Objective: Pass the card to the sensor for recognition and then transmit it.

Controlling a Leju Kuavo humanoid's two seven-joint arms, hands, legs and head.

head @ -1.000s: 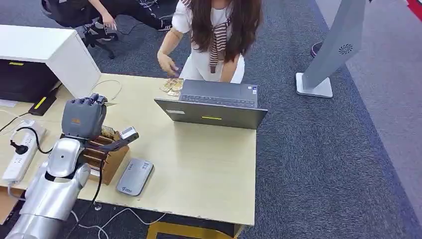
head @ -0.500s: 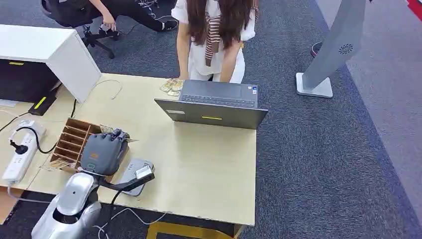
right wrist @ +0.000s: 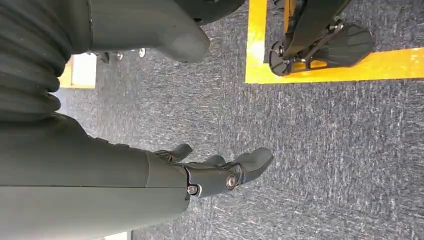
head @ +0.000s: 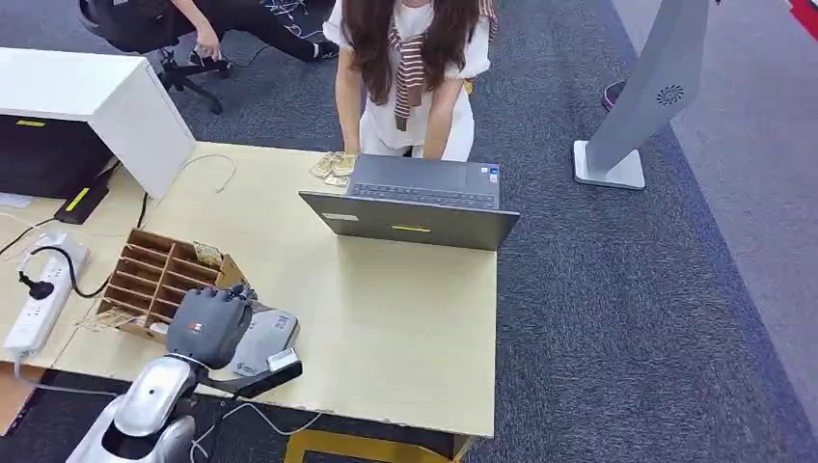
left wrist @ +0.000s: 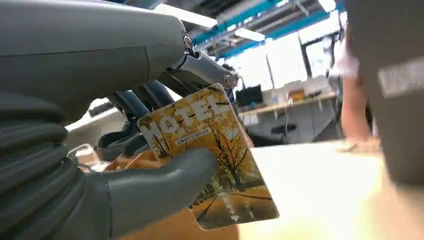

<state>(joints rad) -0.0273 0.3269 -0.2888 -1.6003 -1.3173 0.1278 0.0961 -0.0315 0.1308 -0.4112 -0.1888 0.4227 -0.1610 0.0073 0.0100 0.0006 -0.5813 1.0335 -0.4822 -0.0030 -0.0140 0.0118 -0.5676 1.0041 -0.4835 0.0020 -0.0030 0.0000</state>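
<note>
Left wrist view shows the card: yellow-gold, printed with autumn trees and the word HOTEL in white. The left robot hand pinches it between thumb and fingers, poised over the grey sensor at the desk front edge. The right robot hand hangs over carpet, fingers loosely apart, holding nothing.

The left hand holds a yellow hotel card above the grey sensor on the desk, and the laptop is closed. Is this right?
Not quite: the laptop is open, as the head view shows. The left hand does hold the yellow hotel card above the grey sensor.
</note>
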